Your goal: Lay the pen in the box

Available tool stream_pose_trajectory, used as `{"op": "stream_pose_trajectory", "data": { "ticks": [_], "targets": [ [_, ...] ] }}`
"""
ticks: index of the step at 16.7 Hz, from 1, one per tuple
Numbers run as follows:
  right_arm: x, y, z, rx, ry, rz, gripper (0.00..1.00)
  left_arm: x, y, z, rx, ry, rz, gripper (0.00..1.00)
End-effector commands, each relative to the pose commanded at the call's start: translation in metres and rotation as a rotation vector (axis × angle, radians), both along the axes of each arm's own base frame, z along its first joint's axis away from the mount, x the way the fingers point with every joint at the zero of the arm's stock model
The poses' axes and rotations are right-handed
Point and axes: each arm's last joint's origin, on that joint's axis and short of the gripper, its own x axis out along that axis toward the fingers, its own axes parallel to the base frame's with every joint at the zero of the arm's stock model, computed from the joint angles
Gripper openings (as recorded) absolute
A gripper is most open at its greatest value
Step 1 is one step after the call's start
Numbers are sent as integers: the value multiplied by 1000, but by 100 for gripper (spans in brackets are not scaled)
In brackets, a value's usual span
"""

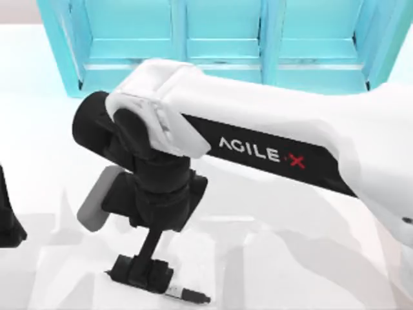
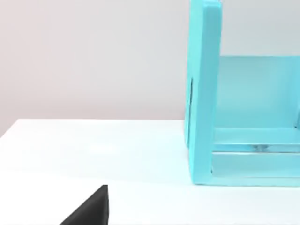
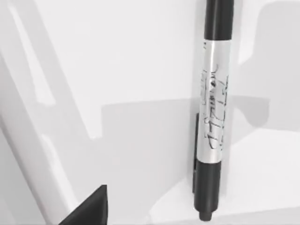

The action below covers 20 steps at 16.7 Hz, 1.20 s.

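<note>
1 pen [image 3: 213,117] is seen lying on the white table [image 1: 51,168] under the right gripper [image 1: 141,271]; its finger spread cannot be told.

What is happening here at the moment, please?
The right arm reaches across the white table from the top view's right, and its right gripper is low over the pen near the front edge. The pen lies flat on the table; it is not gripped. The turquoise shelf unit stands at the back. The left gripper is parked at the table's left edge.
</note>
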Motion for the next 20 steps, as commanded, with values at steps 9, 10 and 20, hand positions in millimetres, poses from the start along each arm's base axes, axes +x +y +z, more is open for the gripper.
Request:
{"op": "stream_pose_trajectory", "data": {
  "ticks": [9, 10, 20],
  "targets": [
    [-2, 3, -26, 0, 0, 0, 100, 0, 0, 0, 0, 0, 0, 100],
    [-3, 4, -36, 0, 0, 0, 100, 0, 0, 0, 0, 0, 0, 100],
    [-16, 4, -99, 0, 0, 0, 100, 0, 0, 0, 0, 0, 0, 100]
  ]
}}
